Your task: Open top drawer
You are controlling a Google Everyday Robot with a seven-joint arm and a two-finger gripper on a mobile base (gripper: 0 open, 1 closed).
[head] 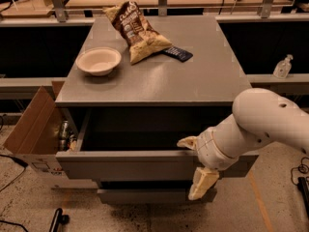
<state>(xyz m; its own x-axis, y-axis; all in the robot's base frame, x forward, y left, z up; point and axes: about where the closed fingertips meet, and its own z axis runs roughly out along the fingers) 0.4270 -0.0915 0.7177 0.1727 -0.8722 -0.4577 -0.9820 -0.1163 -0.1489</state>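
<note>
On the counter (203,81), the bowl (98,60) sits left of the chip bag (137,33). Below, the top drawer (125,164) juts out, with the claw (189,168) at its front's right.

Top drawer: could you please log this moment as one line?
top drawer: well open | gripper: at its front edge, right of middle | task: in progress

Smooth cream plastic is seen on the gripper (188,167) at the front of the matt grey drawer (120,165), glossy crinkled film on the bag (137,30), and matt brown cardboard on the box (31,124).
</note>
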